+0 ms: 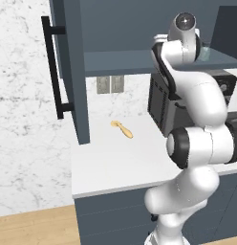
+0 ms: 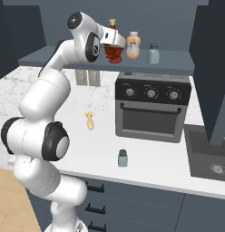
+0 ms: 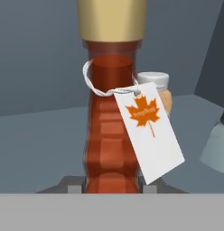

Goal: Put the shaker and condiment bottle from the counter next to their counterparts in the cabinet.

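i have the gripper [image 2: 112,45] up at the cabinet [image 2: 178,61] shelf, fingers pinching the condiment bottle [image 2: 114,43] low on its body. in the hand view the bottle [image 3: 111,117] sits upright between the tips, tan cap up, white tag hanging off the neck.

the bottle is just left of the pale orange bottle [image 2: 133,45], with the shelf shaker [image 2: 153,53] further right. from the right base view i can't tell if the base is touching the shelf or hanging just above it.

risks as i see them:
- release while it's off the shelf: tall narrow bottle, it drops and tips, probably into the orange one.
- push further right: it knocks the orange bottle, which could hit the shelf shaker beside it.
- it looks near the front edge of the shelf; a tilt on release could send it off onto the toaster oven [image 2: 153,106] below.
- fingers dragging the tag or bottle on retreat could pull it over.

the shaker [image 2: 123,158] is on the counter [image 2: 100,149], in front of the oven, not yet fetched. a wooden utensil [image 2: 90,120] lies nearby.
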Controlling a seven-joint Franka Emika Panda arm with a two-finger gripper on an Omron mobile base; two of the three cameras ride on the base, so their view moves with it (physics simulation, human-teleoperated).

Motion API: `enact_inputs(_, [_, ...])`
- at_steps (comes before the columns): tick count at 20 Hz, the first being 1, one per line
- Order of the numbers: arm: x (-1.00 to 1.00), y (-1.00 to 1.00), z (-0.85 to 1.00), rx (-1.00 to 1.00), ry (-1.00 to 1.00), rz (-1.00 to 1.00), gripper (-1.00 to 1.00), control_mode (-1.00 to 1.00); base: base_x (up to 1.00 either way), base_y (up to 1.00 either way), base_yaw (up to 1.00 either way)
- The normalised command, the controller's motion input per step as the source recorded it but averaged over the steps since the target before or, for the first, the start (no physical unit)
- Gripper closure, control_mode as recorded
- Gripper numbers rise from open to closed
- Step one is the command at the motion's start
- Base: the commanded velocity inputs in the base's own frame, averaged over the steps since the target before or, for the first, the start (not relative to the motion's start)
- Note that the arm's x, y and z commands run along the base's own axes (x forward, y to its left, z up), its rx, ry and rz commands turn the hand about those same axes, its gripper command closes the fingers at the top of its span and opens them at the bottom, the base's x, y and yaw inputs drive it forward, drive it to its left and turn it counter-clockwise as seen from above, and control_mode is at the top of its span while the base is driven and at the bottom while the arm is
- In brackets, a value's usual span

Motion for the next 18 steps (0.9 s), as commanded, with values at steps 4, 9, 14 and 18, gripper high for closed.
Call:
enact_inputs(4, [0.35,-0.05,-0.20,0.00,0.00,0.00,1.00,-1.00,0.00,0.00,0.00])
enact_inputs(9, [0.26,-0.06,-0.20,0.00,0.00,0.00,1.00,-1.00,0.00,0.00,0.00])
enact_inputs(14, [0.22,-0.07,-0.22,0.00,0.00,0.00,1.00,-1.00,0.00,0.00,0.00])
enact_inputs(18, [0.08,0.00,-0.33,0.00,0.00,0.00,-1.00,-1.00,0.00,0.00,0.00])
